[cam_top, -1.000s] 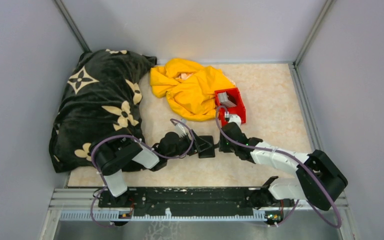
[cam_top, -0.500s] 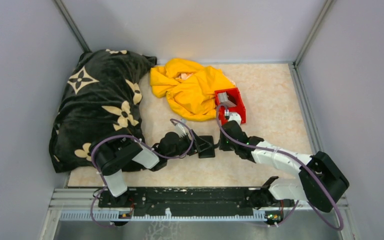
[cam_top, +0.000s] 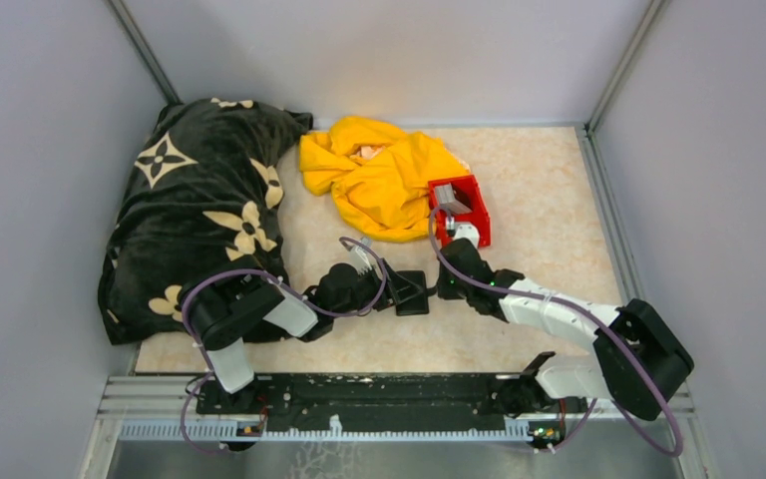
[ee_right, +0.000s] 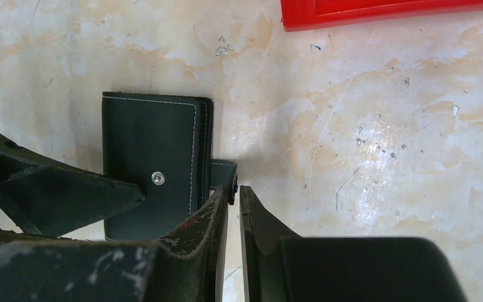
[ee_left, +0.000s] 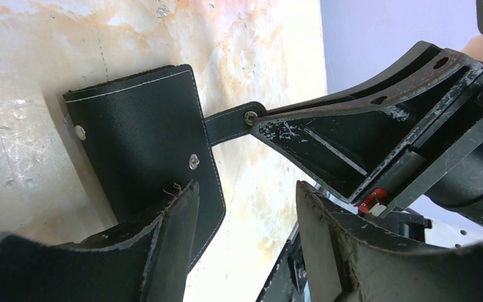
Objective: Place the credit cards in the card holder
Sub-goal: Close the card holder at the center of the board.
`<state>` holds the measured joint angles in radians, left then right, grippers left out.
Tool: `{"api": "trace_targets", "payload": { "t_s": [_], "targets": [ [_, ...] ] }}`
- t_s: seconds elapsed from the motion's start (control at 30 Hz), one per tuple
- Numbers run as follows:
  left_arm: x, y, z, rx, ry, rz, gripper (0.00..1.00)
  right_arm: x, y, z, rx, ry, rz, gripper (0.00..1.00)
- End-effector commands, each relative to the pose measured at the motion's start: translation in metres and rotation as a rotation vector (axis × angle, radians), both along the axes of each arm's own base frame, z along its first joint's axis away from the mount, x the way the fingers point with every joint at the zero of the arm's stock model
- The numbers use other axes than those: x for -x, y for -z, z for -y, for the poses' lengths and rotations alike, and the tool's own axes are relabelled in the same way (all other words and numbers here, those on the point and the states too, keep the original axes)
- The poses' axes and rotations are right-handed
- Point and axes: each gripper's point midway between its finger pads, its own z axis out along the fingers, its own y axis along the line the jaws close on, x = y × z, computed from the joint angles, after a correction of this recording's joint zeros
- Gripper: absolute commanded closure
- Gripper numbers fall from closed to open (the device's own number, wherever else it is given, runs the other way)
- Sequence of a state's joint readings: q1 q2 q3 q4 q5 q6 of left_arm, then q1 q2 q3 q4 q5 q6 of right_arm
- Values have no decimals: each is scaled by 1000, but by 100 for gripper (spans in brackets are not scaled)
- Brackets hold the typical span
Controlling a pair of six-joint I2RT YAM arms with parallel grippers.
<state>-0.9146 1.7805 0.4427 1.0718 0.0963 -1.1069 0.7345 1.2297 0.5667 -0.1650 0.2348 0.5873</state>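
Note:
The card holder (ee_right: 148, 157), a black folded wallet, lies flat on the table between my two grippers, also seen from above (cam_top: 412, 292). Its snap tab (ee_left: 226, 124) sticks out toward my right gripper (ee_right: 234, 190), whose jaws are pinched on the tab's end with only a slit between them. My left gripper (ee_left: 245, 185) stands open, one finger (ee_left: 176, 220) over the wallet's near edge and the other beside it over bare table. Grey credit cards (cam_top: 446, 194) lie in the red bin (cam_top: 471, 215) beyond the right gripper.
A yellow cloth (cam_top: 379, 175) is heaped at the back, touching the red bin. A dark flowered blanket (cam_top: 199, 200) fills the left side. Grey walls close in the table on three sides.
My right gripper's jaws have drawn together around the wallet's snap tab. The left gripper and the wallet have not moved.

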Motion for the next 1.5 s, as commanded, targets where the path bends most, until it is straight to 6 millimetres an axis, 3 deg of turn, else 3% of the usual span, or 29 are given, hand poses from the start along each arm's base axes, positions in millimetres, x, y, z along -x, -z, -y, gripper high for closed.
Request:
{"api": "trace_targets", "payload": {
  "t_s": [0.0, 0.4, 0.87, 1.23, 1.47],
  "targets": [
    [-2, -3, 6, 6, 4, 15, 35, -17, -26, -13, -42, -1, 67, 87],
    [-1, 0, 5, -2, 5, 12, 35, -19, -32, -14, -47, -6, 77, 88],
    [-1, -1, 5, 7, 2, 8, 35, -16, -27, -18, -55, -25, 57, 100],
    [-3, 1, 4, 18, -14, -2, 35, -13, -30, -40, -78, -76, 47, 100],
    [0, -5, -1, 82, -31, 1, 46, -12, -29, -51, -81, -93, 40, 100]
  ]
}}
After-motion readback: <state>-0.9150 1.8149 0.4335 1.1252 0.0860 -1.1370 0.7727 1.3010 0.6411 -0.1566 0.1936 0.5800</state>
